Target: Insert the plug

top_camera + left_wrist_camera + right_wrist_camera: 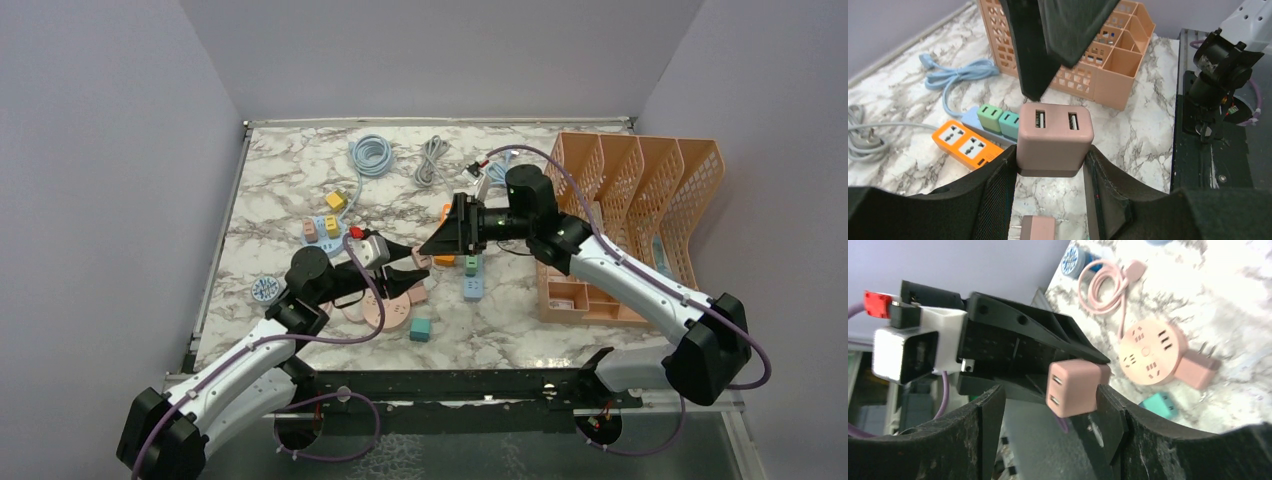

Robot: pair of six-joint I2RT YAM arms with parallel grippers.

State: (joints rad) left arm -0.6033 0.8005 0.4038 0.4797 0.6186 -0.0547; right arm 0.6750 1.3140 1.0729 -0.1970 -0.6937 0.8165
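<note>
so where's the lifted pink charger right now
Left wrist view: the pink charger is clamped in the left gripper, raised over the middle of the table, with the open right gripper just above it.

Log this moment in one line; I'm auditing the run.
left gripper: shut on pink adapter | right gripper: open, just above it | insertion: not yet done

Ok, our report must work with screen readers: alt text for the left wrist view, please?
The left gripper clamps a pink two-port USB charger, ports facing the camera. Behind it on the marble table sit an orange power strip and a peach organizer; the right gripper's black fingers hang just above.
</note>
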